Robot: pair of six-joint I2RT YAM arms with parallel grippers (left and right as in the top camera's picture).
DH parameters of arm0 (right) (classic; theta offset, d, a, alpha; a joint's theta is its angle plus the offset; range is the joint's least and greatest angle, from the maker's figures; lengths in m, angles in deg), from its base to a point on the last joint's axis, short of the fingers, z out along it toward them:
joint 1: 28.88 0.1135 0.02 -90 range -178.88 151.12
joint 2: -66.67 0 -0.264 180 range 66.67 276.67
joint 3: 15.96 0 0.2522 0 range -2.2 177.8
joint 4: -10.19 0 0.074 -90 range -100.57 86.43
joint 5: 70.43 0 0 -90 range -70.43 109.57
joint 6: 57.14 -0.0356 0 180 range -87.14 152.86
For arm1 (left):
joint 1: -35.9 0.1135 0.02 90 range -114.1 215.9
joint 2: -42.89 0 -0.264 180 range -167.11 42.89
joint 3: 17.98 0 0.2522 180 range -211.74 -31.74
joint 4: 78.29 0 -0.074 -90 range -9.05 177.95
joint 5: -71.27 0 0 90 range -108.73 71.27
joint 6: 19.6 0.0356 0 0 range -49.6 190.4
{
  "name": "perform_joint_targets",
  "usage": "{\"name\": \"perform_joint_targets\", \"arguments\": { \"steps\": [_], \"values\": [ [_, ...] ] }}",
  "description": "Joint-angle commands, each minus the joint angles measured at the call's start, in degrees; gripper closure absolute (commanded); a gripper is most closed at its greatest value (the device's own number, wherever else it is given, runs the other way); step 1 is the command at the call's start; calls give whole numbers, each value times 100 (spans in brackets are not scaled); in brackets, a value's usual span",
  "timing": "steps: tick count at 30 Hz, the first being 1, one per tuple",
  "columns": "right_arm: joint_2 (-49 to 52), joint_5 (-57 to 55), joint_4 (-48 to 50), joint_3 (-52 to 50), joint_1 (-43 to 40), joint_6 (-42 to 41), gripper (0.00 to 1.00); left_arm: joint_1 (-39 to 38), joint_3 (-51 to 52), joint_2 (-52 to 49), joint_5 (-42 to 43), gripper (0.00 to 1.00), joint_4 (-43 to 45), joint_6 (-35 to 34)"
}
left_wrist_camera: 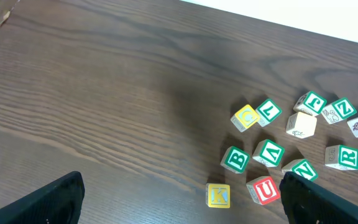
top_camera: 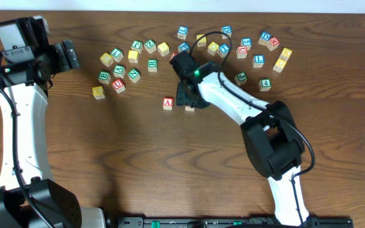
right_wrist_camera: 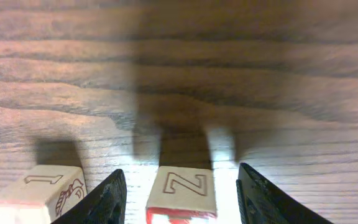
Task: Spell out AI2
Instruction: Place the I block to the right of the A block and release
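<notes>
Currently, the red "A" cube (top_camera: 168, 103) is seen resting on the bench (top_camera: 106, 158), on the side of the scattered cubes (top_camera: 233, 47) nearer the arm bases and apart from them. Just beside it, to its right in the overhead view, a second cube (right_wrist_camera: 182, 190) is straddled by the right fingers (right_wrist_camera: 260, 199), which are lowered around it. In the right wrist view these fingers are parted, and a strip of bench is left visible between each finger and the cube's sides, so nothing is gripped. A Z-like mark is shown on the face of this cube turned towards that camera, and red print is glimpsed at its lower edge; its character cannot be read with certainty.

The blue "2" cannot be picked out: the blue characters among the scattered cubes are too small to be read.

The left fingers (left_wrist_camera: 48, 202) are spread wide and nothing is held between them. They are poised over bare bench near a red "U" cube (left_wrist_camera: 266, 190) and a yellow "K" cube (left_wrist_camera: 217, 195).
</notes>
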Motion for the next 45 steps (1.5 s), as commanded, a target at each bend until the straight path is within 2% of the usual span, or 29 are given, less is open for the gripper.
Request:
{"name": "perform_joint_targets", "arguments": {
  "steps": [1,3,9,13,32,45],
  "values": [
    [-682,35,-92,13,-177,435,49,-11,-131,35,-11,1,-17,37],
    [-839,33,-229,13,-238,619,51,-11,-131,35,-11,1,-17,37],
    [-793,33,-708,-87,-378,868,73,-11,-131,35,-11,1,-17,37],
    [-568,59,-715,-262,-387,868,78,-11,-131,35,-11,1,-17,37],
    [-284,369,-203,-575,-262,863,83,-11,-131,35,-11,1,-17,35],
    [-101,549,149,-575,-144,861,82,-11,-131,35,-11,1,-17,37]
  ]
}}
